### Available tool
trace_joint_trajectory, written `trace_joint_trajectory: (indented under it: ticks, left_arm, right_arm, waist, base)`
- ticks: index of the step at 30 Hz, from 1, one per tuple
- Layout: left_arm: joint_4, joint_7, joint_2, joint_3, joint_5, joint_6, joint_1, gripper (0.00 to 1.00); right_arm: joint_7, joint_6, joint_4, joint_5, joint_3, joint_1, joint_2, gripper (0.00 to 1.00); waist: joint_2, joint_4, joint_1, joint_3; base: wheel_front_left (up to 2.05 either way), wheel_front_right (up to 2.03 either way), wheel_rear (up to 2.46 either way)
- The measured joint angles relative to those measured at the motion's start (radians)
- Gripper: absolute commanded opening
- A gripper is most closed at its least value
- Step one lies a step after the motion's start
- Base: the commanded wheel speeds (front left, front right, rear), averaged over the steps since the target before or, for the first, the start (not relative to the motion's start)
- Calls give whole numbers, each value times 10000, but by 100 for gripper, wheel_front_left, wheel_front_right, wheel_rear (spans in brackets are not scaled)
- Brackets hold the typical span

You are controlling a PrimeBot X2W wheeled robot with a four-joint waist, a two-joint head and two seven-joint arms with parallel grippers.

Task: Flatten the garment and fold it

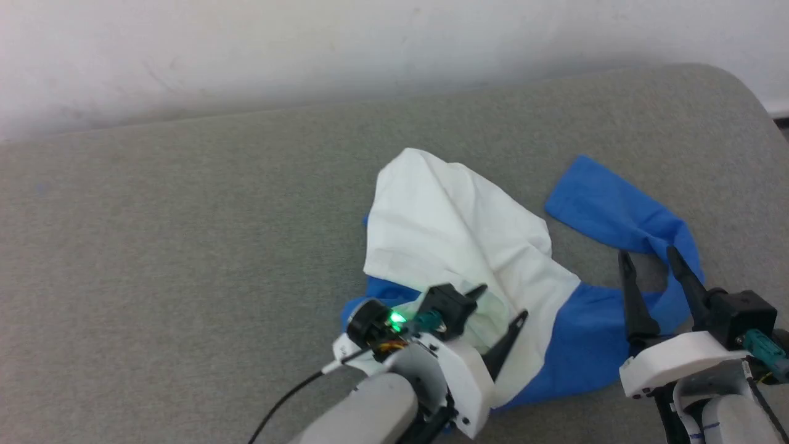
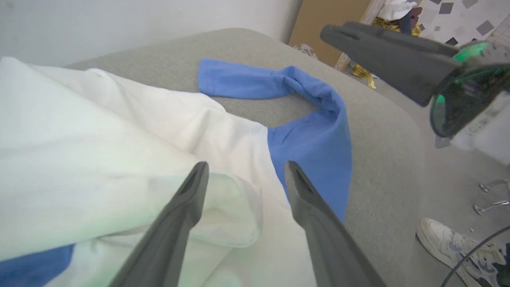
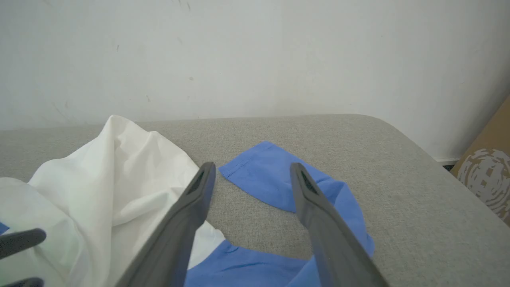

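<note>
The garment (image 1: 456,234), white with bright blue sleeves, lies crumpled on the grey surface right of centre. One blue sleeve (image 1: 607,209) bends out to the right. My left gripper (image 1: 500,302) is open just over the white body near its front edge, holding nothing; in the left wrist view its fingers straddle a white fold (image 2: 223,207). My right gripper (image 1: 647,254) is open above the bent sleeve, holding nothing, and the right wrist view shows the sleeve's cuff (image 3: 259,171) between its fingers.
The grey padded surface (image 1: 185,246) runs wide to the left and back to a white wall (image 1: 308,49). Its rounded right corner (image 1: 727,86) drops off. Past that edge, a person's shoe (image 2: 450,243) stands on the floor, and a cardboard box (image 3: 488,167) sits nearby.
</note>
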Motion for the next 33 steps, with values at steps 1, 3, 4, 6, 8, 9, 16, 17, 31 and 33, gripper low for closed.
trace_joint_trajectory:
  ticks: [1, 3, 4, 6, 8, 9, 16, 17, 31, 33]
  left_arm:
    - [-324, 6, 136, 123, -38, 155, 8, 100]
    - [-652, 63, 330, 272, -61, 309, 27, 100]
    - [-970, 203, 570, 401, -86, 441, 62, 100]
    - [-1547, 658, 1181, 616, -127, 702, 165, 100]
    - [-1908, 1386, 1835, 828, -255, 932, 280, 100]
    - [-2004, 1967, 2217, 830, -290, 991, 291, 100]
    - [-3183, 4794, 3492, 1170, -1039, 1254, 212, 100]
    - [-3342, 5160, 3492, 1177, -1283, 1151, 158, 100]
    - [-3014, 6510, 3080, 984, -1954, 1166, -389, 0]
    - [-2957, 6345, 3055, 1016, -1912, 1166, -407, 0]
  right_arm:
    - [13, 0, -4, 0, -2, 43, 2, 100]
    - [48, 0, -17, 0, 12, 77, -2, 100]
    - [84, 0, -31, -6, 23, 101, 2, 100]
    - [98, 0, -54, -8, 69, 129, 4, 100]
    - [150, 0, -82, -8, 98, 133, 10, 100]
    - [169, 0, -92, -8, 123, 134, 10, 100]
    - [161, 0, -119, 10, 173, 135, 21, 100]
    - [159, 0, -113, 10, 176, 135, 19, 100]
    - [-96, 0, 81, 33, 224, -186, 21, 100]
    - [-123, 0, 119, 33, 199, -208, 19, 100]
  waist:
    - [0, 96, 0, -85]
    - [0, 192, -1, -172]
    - [0, 284, -1, -253]
    - [0, 463, -1, -396]
    - [0, 611, -1, -510]
    - [0, 673, -1, -555]
    - [0, 757, -1, -358]
    - [0, 740, -1, -275]
    - [0, 413, 2, 1046]
    - [0, 384, 2, 1157]
  base:
    - [0, 0, 0]
    - [0, 0, 0]
    - [0, 0, 0]
    - [0, 0, 0]
    - [0, 0, 0]
    - [0, 0, 0]
    - [0, 0, 0]
    - [0, 0, 0]
    - [0, 0, 0]
    - [0, 0, 0]
